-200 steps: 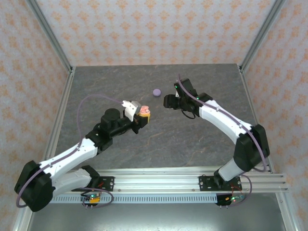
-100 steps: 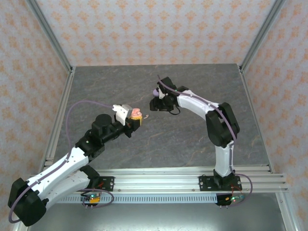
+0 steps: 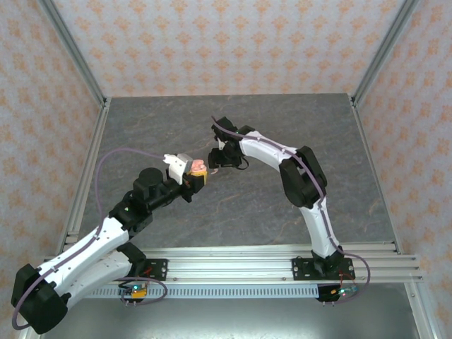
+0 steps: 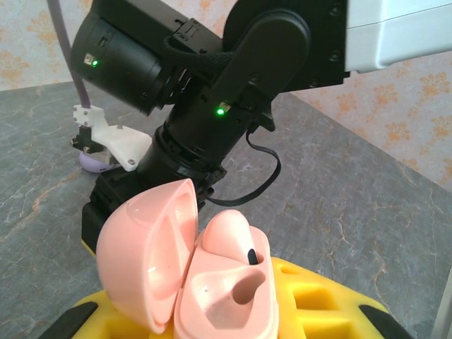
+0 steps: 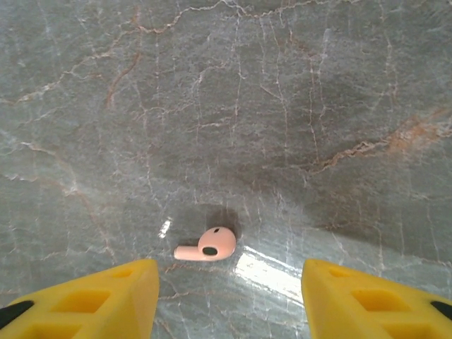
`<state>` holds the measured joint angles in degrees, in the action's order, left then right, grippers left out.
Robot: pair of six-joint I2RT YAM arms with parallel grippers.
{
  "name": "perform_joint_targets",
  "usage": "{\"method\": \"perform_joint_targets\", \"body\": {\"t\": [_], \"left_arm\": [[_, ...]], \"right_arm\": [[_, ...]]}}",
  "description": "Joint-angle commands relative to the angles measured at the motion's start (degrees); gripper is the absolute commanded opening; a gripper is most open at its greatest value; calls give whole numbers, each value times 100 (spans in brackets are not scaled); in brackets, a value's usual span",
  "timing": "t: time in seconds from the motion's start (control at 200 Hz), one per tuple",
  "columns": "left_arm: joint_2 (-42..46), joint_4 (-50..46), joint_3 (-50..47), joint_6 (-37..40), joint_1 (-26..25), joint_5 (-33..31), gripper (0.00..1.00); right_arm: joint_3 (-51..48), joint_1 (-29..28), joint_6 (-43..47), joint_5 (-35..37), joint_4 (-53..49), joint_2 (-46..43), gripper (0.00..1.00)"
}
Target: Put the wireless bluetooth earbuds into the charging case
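My left gripper [image 4: 226,321] is shut on the pink charging case [image 4: 212,286], which rests on its yellow fingers [image 4: 318,304]. The case's lid [image 4: 145,244] stands open to the left. One pale pink earbud [image 4: 233,236] sits in the far socket, and the near socket [image 4: 244,289] is empty. In the top view the case [image 3: 200,167] is held above the table's middle-left. My right gripper [image 5: 229,300] hangs open over a second pale pink earbud [image 5: 208,245] lying on its side on the table, stem to the left, between and just beyond the yellow fingertips [image 5: 106,296].
The right arm's wrist [image 4: 212,120] looms close behind the held case. A lilac round case [image 4: 92,161] lies on the grey marbled table [image 3: 282,205] behind that wrist. Patterned walls and metal posts [image 3: 74,53] enclose the table.
The right arm has swung left across the table, and its gripper now hangs just right of the held case. The left arm drew back a little to the left with the case.
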<state>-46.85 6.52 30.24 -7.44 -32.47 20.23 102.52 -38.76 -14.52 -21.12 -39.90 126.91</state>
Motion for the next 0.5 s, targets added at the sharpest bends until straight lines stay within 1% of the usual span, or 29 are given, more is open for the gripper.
{"method": "perform_joint_targets", "body": {"t": [0.0,0.115,0.285,0.4,0.496], "left_arm": [[88,-27,-62,-28,59,-90,8],[97,-22,-70,-38,62,-84,8],[93,-7,-84,-50,64,-80,8],[106,-28,-97,-45,64,-89,8],[123,-21,-114,-52,63,-94,8]], "right_arm": [[299,-79,-124,362,-435,191,56],[485,-113,-134,390,-573,365,54],[705,-183,-119,407,-698,575,53],[847,-223,-125,546,-824,722,53],[986,-269,-105,698,-972,845,49]]}}
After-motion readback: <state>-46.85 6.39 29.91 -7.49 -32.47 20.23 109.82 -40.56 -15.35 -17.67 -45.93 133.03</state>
